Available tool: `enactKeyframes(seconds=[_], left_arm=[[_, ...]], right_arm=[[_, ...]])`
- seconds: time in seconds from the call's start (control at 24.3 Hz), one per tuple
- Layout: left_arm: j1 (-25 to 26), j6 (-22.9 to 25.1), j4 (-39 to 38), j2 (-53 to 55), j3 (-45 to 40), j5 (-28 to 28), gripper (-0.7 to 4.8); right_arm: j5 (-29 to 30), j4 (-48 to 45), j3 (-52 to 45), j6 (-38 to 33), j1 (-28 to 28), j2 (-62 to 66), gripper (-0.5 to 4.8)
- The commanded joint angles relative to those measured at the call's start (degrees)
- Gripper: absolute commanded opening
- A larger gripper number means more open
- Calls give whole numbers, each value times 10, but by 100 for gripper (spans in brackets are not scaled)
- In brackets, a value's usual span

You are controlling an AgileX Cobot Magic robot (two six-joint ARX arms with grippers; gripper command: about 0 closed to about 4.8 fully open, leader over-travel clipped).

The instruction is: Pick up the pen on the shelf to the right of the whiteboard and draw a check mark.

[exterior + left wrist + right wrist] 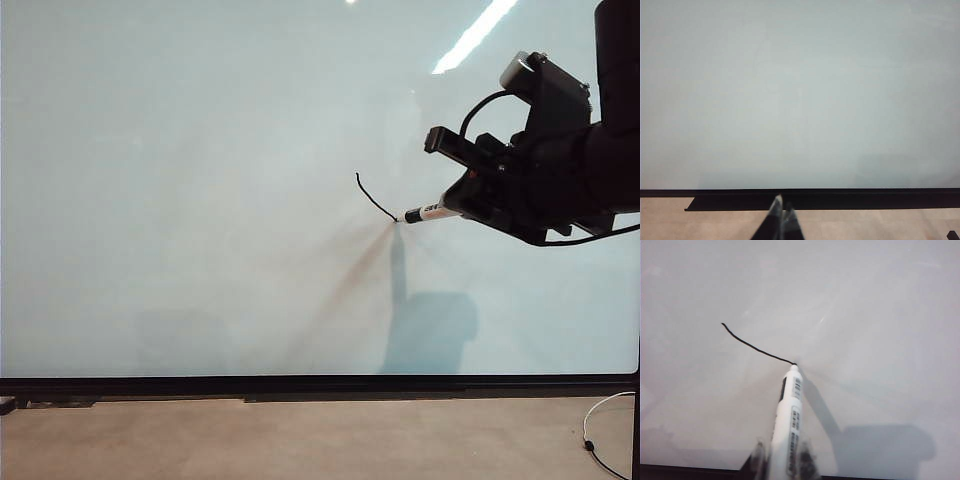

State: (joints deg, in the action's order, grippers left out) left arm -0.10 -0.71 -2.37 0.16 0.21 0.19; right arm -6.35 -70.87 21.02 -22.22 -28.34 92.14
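Right of centre on the whiteboard, the right gripper pinches the pen, tip still drawing the check mark's short stroke, upstroke probably after that; the left gripper idles, pressed together, bottom centre.

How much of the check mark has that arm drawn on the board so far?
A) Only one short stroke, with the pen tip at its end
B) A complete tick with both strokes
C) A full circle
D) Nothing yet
A: the whiteboard shows just one short black line, and the pen, held in the right gripper, has its tip at that line's lower end.
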Motion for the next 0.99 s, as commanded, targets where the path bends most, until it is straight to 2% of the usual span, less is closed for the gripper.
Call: enactKeyframes(seconds=[0.04,0.29,0.99], left_arm=[[0,3,7,0,2,0,-4],[0,3,7,0,2,0,-4],[0,3,7,0,2,0,-4]], right_arm=[[-7,-9,0,-3,0,-2,-9],[-7,-9,0,21,0,-2,-9],[-11,20,6,148,0,-3,-9]])
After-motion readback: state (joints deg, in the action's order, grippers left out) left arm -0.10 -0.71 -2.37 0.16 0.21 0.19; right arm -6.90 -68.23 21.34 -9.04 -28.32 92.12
